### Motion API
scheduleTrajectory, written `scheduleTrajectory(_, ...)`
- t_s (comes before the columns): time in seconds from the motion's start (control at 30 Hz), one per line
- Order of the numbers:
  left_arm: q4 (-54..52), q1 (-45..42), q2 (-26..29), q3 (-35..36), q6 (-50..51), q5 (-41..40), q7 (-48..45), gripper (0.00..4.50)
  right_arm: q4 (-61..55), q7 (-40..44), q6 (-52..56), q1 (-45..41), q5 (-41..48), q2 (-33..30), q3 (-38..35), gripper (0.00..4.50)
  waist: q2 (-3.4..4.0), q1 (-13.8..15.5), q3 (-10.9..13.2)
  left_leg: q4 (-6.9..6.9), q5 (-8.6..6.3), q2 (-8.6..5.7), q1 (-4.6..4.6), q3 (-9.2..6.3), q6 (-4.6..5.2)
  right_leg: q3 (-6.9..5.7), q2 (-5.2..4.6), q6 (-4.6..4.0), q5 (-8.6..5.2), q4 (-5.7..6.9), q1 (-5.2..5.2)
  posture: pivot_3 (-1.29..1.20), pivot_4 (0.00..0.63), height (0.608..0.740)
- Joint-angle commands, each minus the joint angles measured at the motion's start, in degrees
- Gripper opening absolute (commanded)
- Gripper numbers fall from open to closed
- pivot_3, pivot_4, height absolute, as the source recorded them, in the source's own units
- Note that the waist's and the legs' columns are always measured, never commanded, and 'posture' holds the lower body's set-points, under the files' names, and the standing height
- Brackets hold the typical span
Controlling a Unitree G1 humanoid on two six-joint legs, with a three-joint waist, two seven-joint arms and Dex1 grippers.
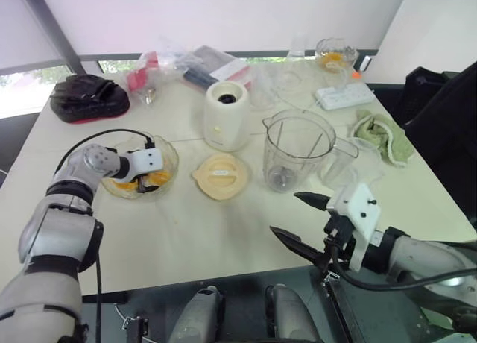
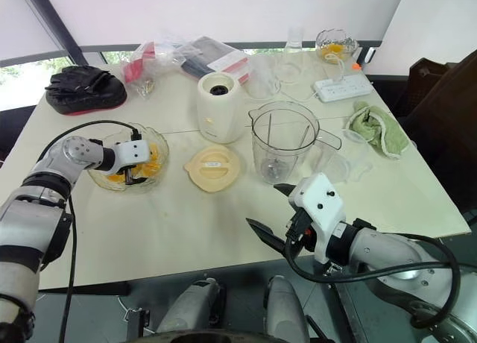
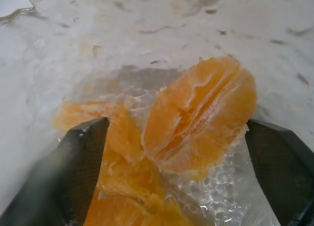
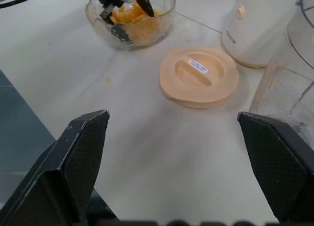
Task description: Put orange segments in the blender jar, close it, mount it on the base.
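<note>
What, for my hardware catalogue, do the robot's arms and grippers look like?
The left arm and right arm wear silver-grey rounded shells with black joints. A black cable runs along each. The left gripper and right gripper each have a white blocky housing with small dark screw holes and two black, tapered, pointed jaws.

The left gripper (image 1: 145,181) reaches forward on the left, angled down, fingers spread. The right gripper (image 1: 285,213) hovers near right, fingers wide apart.
</note>
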Motion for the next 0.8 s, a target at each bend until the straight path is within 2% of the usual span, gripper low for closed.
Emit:
scheduleTrajectory(0.03,0.0,-0.6,-0.1,0.4,-1.0,0.1,0.9,2.64,-1.8,-0.8,-2.0,0.2,0.6,-0.9,-0.3,4.47,-0.03,-0.1,0.0,0.0,0.0,0.0,0.0,0.0,0.0,0.0,0.0,0.01,0.0,-0.01,0.0,0.0,0.15,0.74)
scheduleTrajectory(0.17,0.1,-0.7,-0.4,0.1,-1.1,0.5,1.5,0.46,-1.8,-1.3,-2.6,0.5,0.3,-1.3,-0.1,4.47,-0.02,-0.1,0.0,0.0,-0.01,0.01,0.02,0.0,0.01,0.0,0.01,0.01,0.0,0.0,0.0,0.0,0.15,0.74)
scheduleTrajectory(0.2,0.1,-0.7,-0.5,0.0,-1.0,0.6,1.8,0.07,-1.8,-1.3,-2.5,0.4,0.1,-1.2,-0.1,4.47,-0.02,-0.1,0.0,0.0,-0.01,0.01,0.03,0.0,0.02,0.0,0.01,0.01,0.0,0.0,0.0,0.0,0.15,0.74)
scheduleTrajectory(0.63,0.2,0.0,0.2,1.4,0.3,-0.7,1.8,0.02,-0.9,0.9,-1.0,-1.7,-2.9,0.0,0.2,4.47,-0.05,-0.1,0.0,0.03,-0.02,0.0,0.04,0.0,0.03,0.0,0.01,0.01,0.01,-0.01,0.05,0.0,0.15,0.74)
scheduleTrajectory(0.8,-0.1,0.7,1.0,7.0,4.1,-6.0,1.1,0.02,0.2,3.3,-0.7,-2.6,-5.4,0.3,1.0,4.47,-0.05,-0.2,0.0,0.03,-0.02,0.01,0.04,0.0,0.04,0.0,0.02,0.01,0.01,0.0,0.04,0.0,0.15,0.74)
